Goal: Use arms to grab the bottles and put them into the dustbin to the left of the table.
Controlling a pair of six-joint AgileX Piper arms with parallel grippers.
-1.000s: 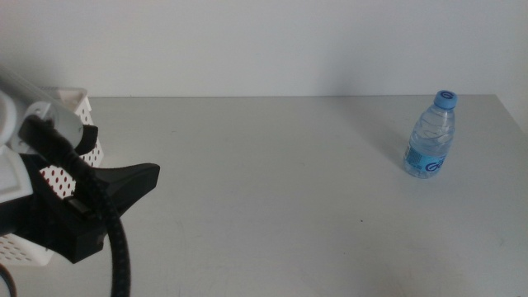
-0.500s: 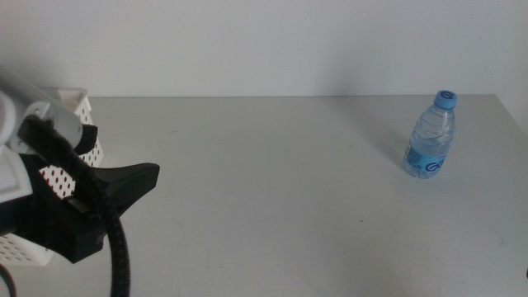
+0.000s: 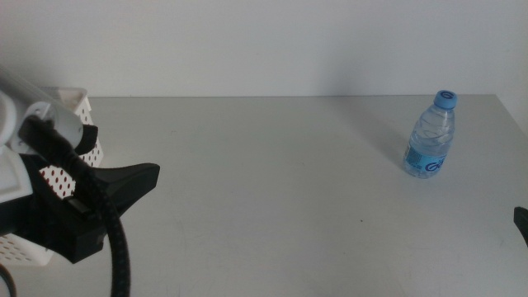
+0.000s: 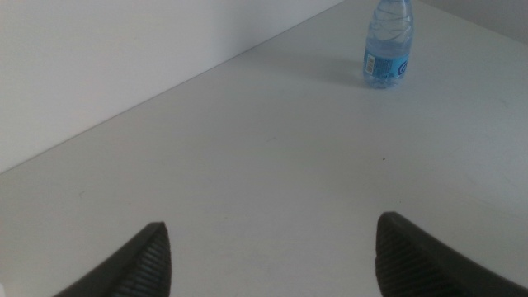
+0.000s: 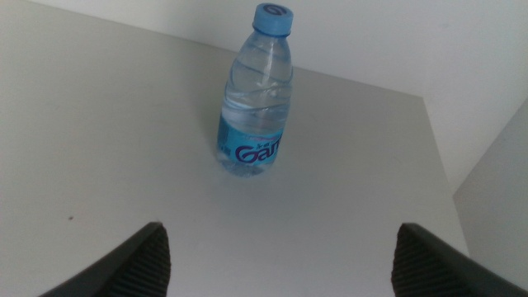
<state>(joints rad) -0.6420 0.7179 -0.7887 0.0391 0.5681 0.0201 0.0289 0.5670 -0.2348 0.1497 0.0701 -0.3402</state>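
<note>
Pale matte table [image 3: 272, 181] under a white wall. Ahead of the wide-open right gripper [image 5: 276, 256] stands the clear, ribbed bottle [image 5: 256, 95], blue-capped and blue-labelled. Left gripper [image 4: 272, 256] gapes beside the perforated white bin [image 3: 73, 106].

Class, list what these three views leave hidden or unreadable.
- Dustbin interior, middle view: hidden by the left arm.
- Right gripper, middle view: cut off by the right edge.
- Water bottle label, right wrist view: wraps out of sight.
- Left gripper, left wrist view: only jaw tips show.
</note>
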